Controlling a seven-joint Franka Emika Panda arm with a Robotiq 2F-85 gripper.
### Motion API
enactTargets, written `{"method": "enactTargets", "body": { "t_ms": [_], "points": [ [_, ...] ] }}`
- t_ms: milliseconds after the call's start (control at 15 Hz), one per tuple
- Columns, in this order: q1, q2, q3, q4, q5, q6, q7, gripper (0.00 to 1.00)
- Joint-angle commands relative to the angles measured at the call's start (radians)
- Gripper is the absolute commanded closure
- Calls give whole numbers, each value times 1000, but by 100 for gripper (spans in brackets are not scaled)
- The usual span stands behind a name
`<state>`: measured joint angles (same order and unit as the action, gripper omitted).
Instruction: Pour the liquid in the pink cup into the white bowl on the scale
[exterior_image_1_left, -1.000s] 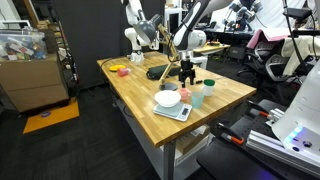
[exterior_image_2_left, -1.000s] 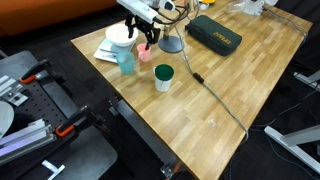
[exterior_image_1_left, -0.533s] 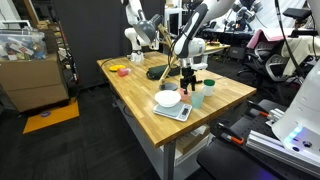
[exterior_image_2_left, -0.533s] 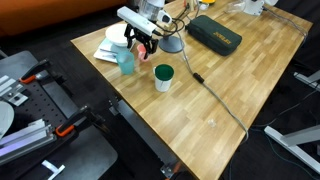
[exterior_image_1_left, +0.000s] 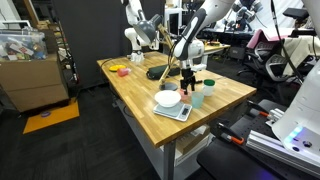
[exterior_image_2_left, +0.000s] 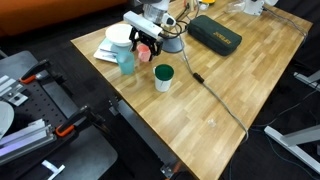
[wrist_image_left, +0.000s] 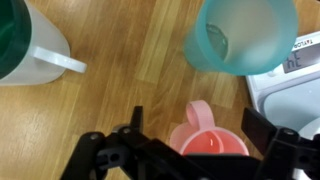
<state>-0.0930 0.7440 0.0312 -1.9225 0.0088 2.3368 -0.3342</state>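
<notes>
The pink cup (wrist_image_left: 207, 138) has a handle and pinkish-red liquid inside; it stands on the wooden table directly below my gripper (wrist_image_left: 198, 128). The gripper is open, with one finger on each side of the cup and a gap on both sides. In the exterior views the gripper (exterior_image_2_left: 147, 44) hangs low over the pink cup (exterior_image_2_left: 146, 57). The white bowl (exterior_image_2_left: 119, 34) sits on the silver scale (exterior_image_2_left: 106, 52) just beyond; both also show in an exterior view, bowl (exterior_image_1_left: 168, 98) and scale (exterior_image_1_left: 174, 112). The scale's corner (wrist_image_left: 292, 82) shows in the wrist view.
A pale mint cup (wrist_image_left: 245, 35) stands close beside the pink cup and the scale. A green-topped white cup (exterior_image_2_left: 163, 77) stands on the other side. A black case (exterior_image_2_left: 214, 35) and a cable (exterior_image_2_left: 205, 90) lie further along the table.
The gripper has moved down and slightly sideways, from above the cups to low around the pink cup. The cups, bowl and scale have not moved.
</notes>
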Motion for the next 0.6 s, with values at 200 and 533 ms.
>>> {"method": "enactTargets", "body": {
  "t_ms": [200,533],
  "points": [
    [-36,89,29,96,-2,-19,-43,2],
    [-38,90,28,97,-2,-13,-39,0]
  ]
}}
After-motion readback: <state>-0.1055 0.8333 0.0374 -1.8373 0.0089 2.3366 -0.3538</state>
